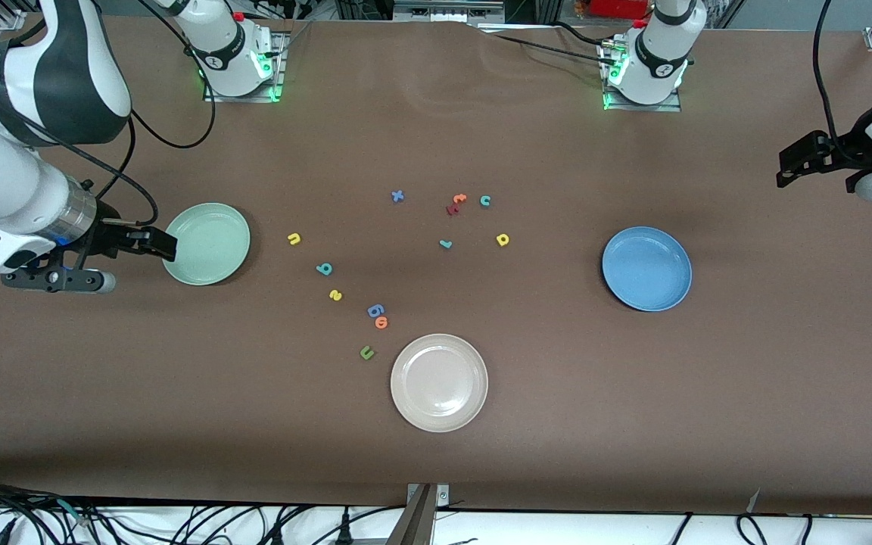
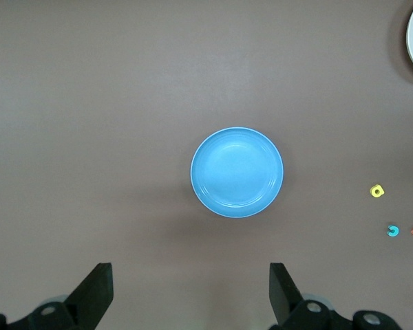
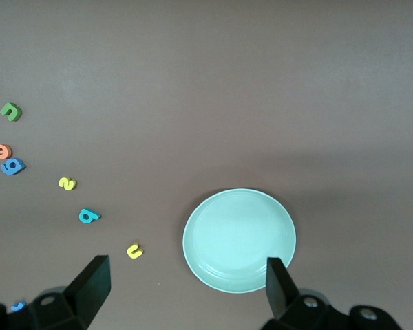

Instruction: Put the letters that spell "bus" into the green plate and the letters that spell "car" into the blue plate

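Nearest the front camera: white plate [image 1: 439, 382], empty, not part of the job. Just beside it, green "u" [image 1: 366, 352], then orange letter [image 1: 381, 323] touching the blue "b"-like letter [image 1: 375, 309]. All three are decoys.

Next row back: yellow "s" [image 1: 335, 295], teal "b" [image 1: 324, 269], yellow "u" [image 1: 294, 239], strung out toward the green plate [image 1: 207, 244]. Toward the blue plate [image 1: 646, 268]: thin teal "r" [image 1: 445, 244] and yellow "a" [image 1: 502, 240]. Farthest: teal "c" [image 1: 485, 200], with the orange and dark red pair [image 1: 455, 204] close beside it, and a blue "x" [image 1: 397, 196]. Both plates empty, nothing sorted yet.

Right gripper [image 1: 150, 243] hangs over the green plate's outer rim, jaws wide, holding nothing. Left gripper [image 1: 803, 159] is up over bare table out past the blue plate at its own end, jaws wide, empty.

Risks:
- Wrong "u" or "b": two of each on the table.
- "c" sits tight to the orange/red pair; fingers could drag a neighbour along.
- "r" is thin and flat; pinch may slip.
- Letters are tiny; a small miss just shoves them.
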